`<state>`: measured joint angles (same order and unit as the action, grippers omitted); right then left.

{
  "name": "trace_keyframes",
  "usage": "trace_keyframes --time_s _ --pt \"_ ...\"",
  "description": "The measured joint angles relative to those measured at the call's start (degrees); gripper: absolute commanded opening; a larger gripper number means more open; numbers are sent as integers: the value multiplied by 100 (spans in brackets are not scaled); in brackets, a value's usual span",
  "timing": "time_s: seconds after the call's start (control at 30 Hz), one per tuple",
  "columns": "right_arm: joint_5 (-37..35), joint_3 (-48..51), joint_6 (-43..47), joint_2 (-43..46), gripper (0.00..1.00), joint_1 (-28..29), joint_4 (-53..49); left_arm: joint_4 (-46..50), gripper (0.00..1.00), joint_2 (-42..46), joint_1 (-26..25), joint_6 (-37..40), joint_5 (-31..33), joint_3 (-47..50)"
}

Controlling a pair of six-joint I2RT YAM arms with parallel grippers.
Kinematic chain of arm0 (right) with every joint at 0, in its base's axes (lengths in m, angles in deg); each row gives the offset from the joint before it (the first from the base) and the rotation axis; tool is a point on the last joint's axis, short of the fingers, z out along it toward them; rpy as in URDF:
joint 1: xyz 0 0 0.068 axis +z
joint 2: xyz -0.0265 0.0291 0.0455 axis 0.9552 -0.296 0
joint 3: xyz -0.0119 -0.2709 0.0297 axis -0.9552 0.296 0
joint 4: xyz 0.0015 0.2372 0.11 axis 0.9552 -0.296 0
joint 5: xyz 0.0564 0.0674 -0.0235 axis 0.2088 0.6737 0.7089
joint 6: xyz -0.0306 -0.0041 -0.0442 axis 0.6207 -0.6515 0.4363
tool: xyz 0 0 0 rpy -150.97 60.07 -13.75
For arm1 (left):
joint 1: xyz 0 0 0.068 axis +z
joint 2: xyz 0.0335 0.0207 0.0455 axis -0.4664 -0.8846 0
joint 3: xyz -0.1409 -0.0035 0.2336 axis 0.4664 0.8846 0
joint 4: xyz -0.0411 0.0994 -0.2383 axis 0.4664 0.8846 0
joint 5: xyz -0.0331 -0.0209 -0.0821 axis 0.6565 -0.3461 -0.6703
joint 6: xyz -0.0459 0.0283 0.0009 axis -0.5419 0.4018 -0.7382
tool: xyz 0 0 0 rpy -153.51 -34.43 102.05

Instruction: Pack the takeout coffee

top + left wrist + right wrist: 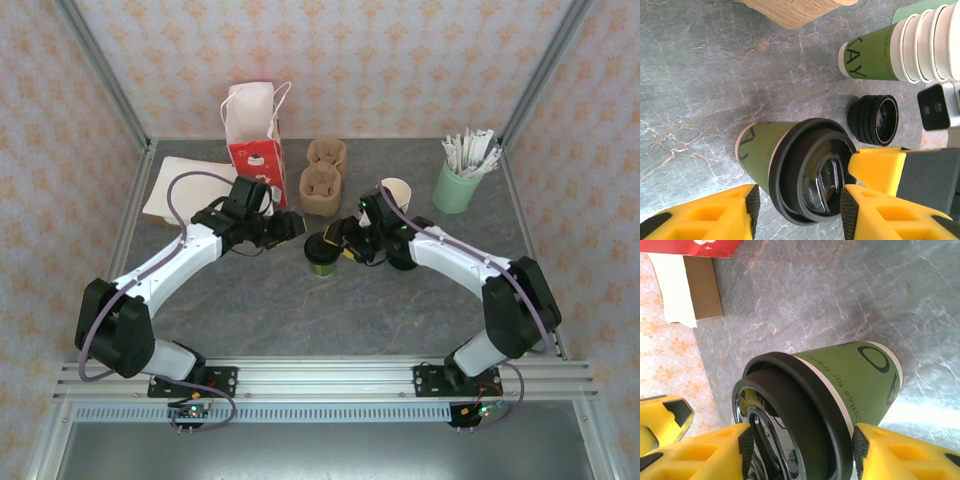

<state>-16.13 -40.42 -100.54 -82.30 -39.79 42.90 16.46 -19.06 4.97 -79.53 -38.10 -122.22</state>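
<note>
Matt green paper cup (761, 146), glossy blk plastic lid (807, 172)

In your left wrist view, the stack of green cups (875, 50) at about one o'clock carried large dark letters "KAY" on its outermost wall, and a line of fine print beside them was too small to read. The lidded green cup (757, 147) at about seven o'clock showed "AY" before its wall curved out of sight. Raised lettering on its black lid could not be made out. In your right wrist view, small print under that cup's rim read "coffee for frien", then ran out of sight, and a big "O" stood toward two o'clock near the base. In the top view, white print on the red bag (255, 162) at eleven o'clock was unreadable.
</note>
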Motion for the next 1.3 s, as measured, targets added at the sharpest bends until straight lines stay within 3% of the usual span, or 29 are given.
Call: trace_keyframes --time_s 0.3,0.53,0.77,0.93,1.3 --pt "15 -527 358 -302 60 -107 -236 79 52 210 50 59 13 109" --pt "-264 -249 527 529 54 -348 -704 -26 51 79 50 57 -39 109" --pt "-96 758 35 1086 48 -118 -391 -186 47 -505 50 59 -160 96" --pt "-68 927 -258 1036 44 166 -76 -247 47 -625 50 59 -199 96" --pt "-46 955 -601 649 38 201 627 -275 46 -704 50 90 -203 87"
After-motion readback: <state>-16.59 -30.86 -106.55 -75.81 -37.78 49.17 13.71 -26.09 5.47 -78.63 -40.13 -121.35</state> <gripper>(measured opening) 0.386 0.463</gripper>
